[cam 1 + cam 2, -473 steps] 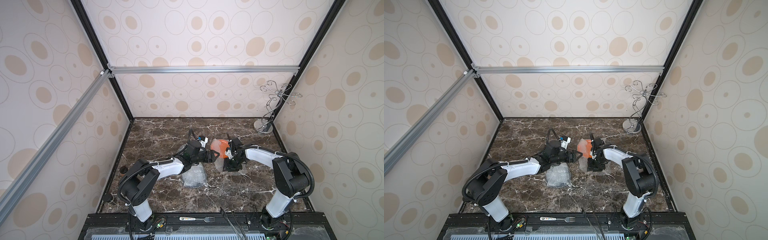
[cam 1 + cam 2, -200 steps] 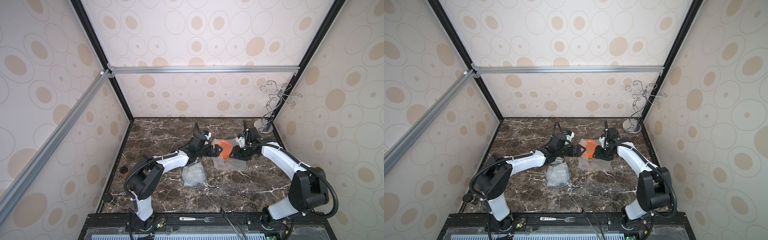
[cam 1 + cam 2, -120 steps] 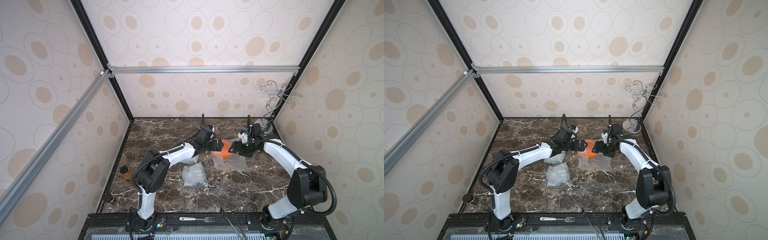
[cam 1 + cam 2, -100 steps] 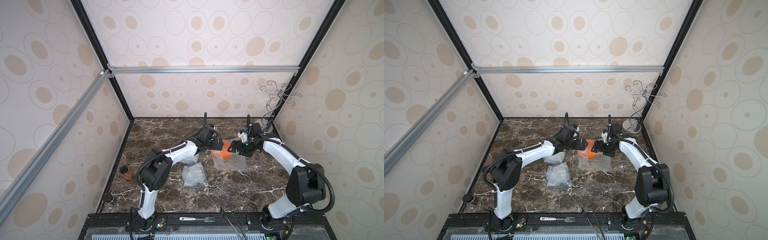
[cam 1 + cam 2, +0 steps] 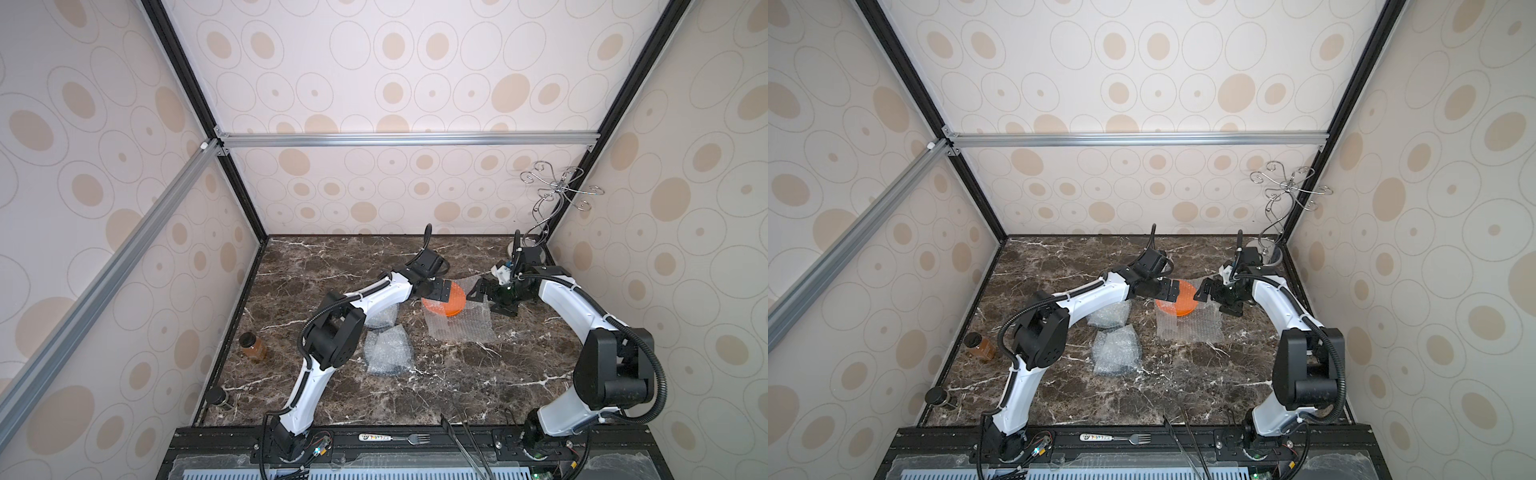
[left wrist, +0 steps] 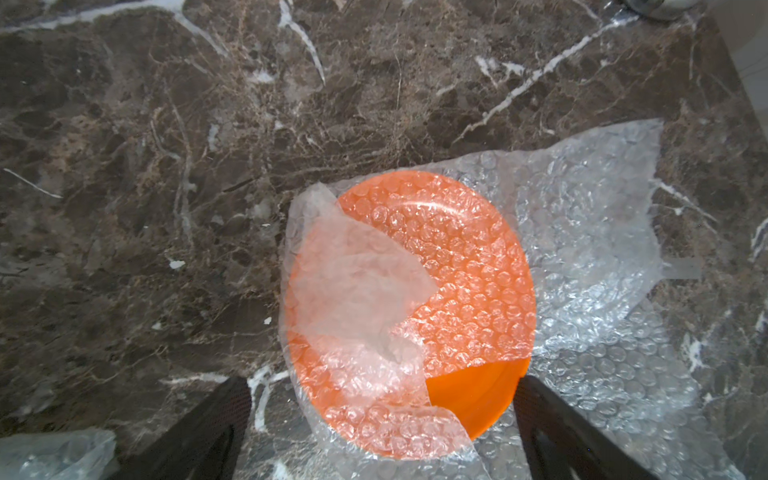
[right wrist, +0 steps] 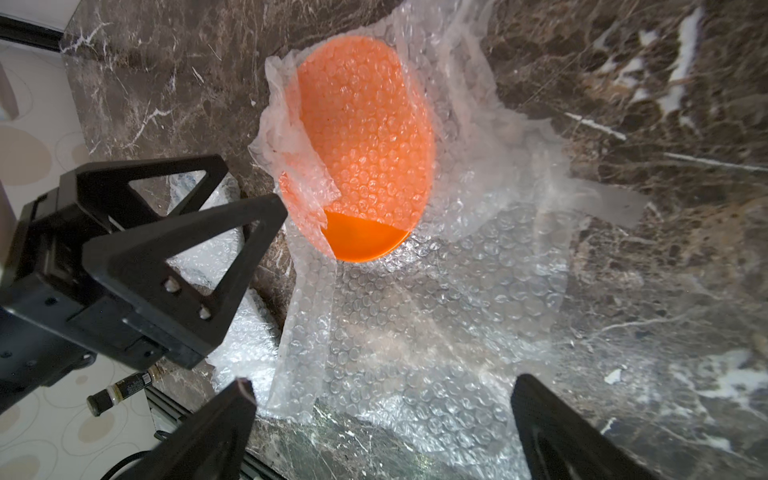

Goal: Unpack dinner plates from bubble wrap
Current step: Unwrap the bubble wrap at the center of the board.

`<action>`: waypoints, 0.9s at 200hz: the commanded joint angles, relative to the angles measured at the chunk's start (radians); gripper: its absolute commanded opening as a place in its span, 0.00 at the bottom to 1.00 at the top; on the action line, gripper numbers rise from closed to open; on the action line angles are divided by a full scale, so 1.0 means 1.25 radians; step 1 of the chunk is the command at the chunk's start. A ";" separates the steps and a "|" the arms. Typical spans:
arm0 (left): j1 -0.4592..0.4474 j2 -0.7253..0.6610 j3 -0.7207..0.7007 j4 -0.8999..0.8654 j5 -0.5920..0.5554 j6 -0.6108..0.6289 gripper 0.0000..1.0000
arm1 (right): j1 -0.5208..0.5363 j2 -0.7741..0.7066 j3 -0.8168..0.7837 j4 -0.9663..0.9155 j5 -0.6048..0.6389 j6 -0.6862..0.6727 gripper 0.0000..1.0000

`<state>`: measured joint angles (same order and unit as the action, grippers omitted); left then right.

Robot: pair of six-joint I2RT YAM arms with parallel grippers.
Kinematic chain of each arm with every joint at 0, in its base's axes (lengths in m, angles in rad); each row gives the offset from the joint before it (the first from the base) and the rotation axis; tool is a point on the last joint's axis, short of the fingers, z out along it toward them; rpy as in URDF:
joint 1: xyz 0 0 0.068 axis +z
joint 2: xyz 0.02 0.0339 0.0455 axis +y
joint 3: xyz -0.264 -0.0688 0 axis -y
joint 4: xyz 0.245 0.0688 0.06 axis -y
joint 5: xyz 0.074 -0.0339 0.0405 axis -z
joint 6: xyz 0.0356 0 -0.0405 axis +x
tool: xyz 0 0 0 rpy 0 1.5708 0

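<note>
A glossy orange round plate (image 6: 469, 395) sits on a spread sheet of clear bubble wrap (image 6: 590, 257) on the brown marble table (image 5: 332, 257). A flap of the wrap veils most of the plate, so only a bare crescent shows. The left gripper (image 6: 382, 381) and the right gripper (image 7: 382, 384) flank it, fingers spread and empty. Two wrapped bundles (image 5: 388, 351) nearby hide their contents.

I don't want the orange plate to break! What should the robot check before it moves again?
1. Is the left tool open? Ok: jaws wide, holding nothing.
2. Is the right tool open? Ok: jaws wide, nothing held.
3. Is the orange plate free of the bubble wrap? Not ok: a flap covers most of it and only one edge is bare.
4. Is the plate lying flat? Cannot tell.
5. Are the tools clear of each other? Ok: they are apart in both top views.
6. Are the wrapped bundles out of the way? Ok: they lie apart from the plate.
</note>
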<state>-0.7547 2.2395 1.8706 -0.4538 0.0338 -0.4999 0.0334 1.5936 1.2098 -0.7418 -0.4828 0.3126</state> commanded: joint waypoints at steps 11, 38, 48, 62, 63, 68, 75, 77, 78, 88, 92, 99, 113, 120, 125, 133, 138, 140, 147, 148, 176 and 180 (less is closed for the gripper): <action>-0.027 0.070 0.142 -0.137 -0.082 -0.002 1.00 | -0.005 -0.024 -0.033 -0.029 -0.017 -0.010 0.99; -0.043 0.147 0.289 -0.253 -0.152 0.003 1.00 | -0.006 -0.032 -0.053 -0.025 -0.026 -0.013 0.99; -0.047 0.171 0.332 -0.283 -0.170 0.001 0.99 | -0.007 -0.037 -0.055 -0.026 -0.026 -0.016 0.99; -0.048 0.191 0.361 -0.307 -0.180 -0.003 0.98 | -0.007 -0.045 -0.059 -0.025 -0.024 -0.019 1.00; -0.048 0.192 0.362 -0.307 -0.180 -0.004 0.97 | -0.007 -0.045 -0.060 -0.025 -0.024 -0.019 1.00; -0.048 0.195 0.365 -0.307 -0.182 -0.006 0.96 | -0.007 -0.047 -0.061 -0.025 -0.023 -0.019 1.00; -0.048 0.196 0.364 -0.306 -0.186 -0.009 0.94 | -0.007 -0.050 -0.061 -0.025 -0.023 -0.022 1.00; -0.048 0.197 0.364 -0.307 -0.186 -0.009 0.94 | -0.006 -0.050 -0.060 -0.026 -0.023 -0.022 1.00; -0.048 0.197 0.364 -0.307 -0.187 -0.009 0.93 | -0.007 -0.049 -0.061 -0.026 -0.022 -0.022 1.00; -0.048 0.201 0.364 -0.307 -0.190 -0.010 0.90 | -0.008 -0.051 -0.059 -0.026 -0.023 -0.024 1.00; -0.048 0.203 0.365 -0.308 -0.191 -0.011 0.90 | -0.007 -0.052 -0.059 -0.027 -0.023 -0.024 1.00; -0.048 0.204 0.365 -0.306 -0.193 -0.012 0.89 | -0.008 -0.052 -0.059 -0.027 -0.023 -0.024 1.00; -0.048 0.206 0.365 -0.308 -0.199 -0.012 0.87 | -0.008 -0.050 -0.059 -0.026 -0.024 -0.025 1.00; -0.048 0.207 0.365 -0.309 -0.203 -0.012 0.85 | -0.008 -0.047 -0.058 -0.026 -0.026 -0.024 1.00; -0.048 0.208 0.365 -0.310 -0.205 -0.012 0.84 | -0.008 -0.046 -0.058 -0.025 -0.028 -0.024 1.00; -0.048 0.210 0.365 -0.308 -0.208 -0.010 0.82 | -0.007 -0.043 -0.057 -0.023 -0.031 -0.024 1.00; -0.048 0.212 0.365 -0.307 -0.209 -0.009 0.81 | -0.008 -0.041 -0.056 -0.021 -0.031 -0.023 0.99; -0.048 0.212 0.365 -0.307 -0.209 -0.008 0.81 | -0.008 -0.041 -0.057 -0.020 -0.033 -0.023 1.00; -0.047 0.213 0.365 -0.307 -0.209 -0.006 0.80 | -0.008 -0.039 -0.058 -0.020 -0.032 -0.022 0.99; -0.047 0.214 0.365 -0.307 -0.209 -0.007 0.80 | -0.008 -0.039 -0.058 -0.019 -0.032 -0.023 0.99; -0.047 0.221 0.365 -0.301 -0.200 -0.002 0.78 | -0.008 -0.037 -0.066 -0.011 -0.036 -0.017 0.99; -0.046 0.222 0.365 -0.298 -0.196 0.000 0.78 | -0.008 -0.038 -0.067 -0.009 -0.036 -0.016 0.99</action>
<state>-0.8108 2.4859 2.2841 -0.8032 -0.1974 -0.5072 0.0265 1.5482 1.1439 -0.7479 -0.5106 0.2977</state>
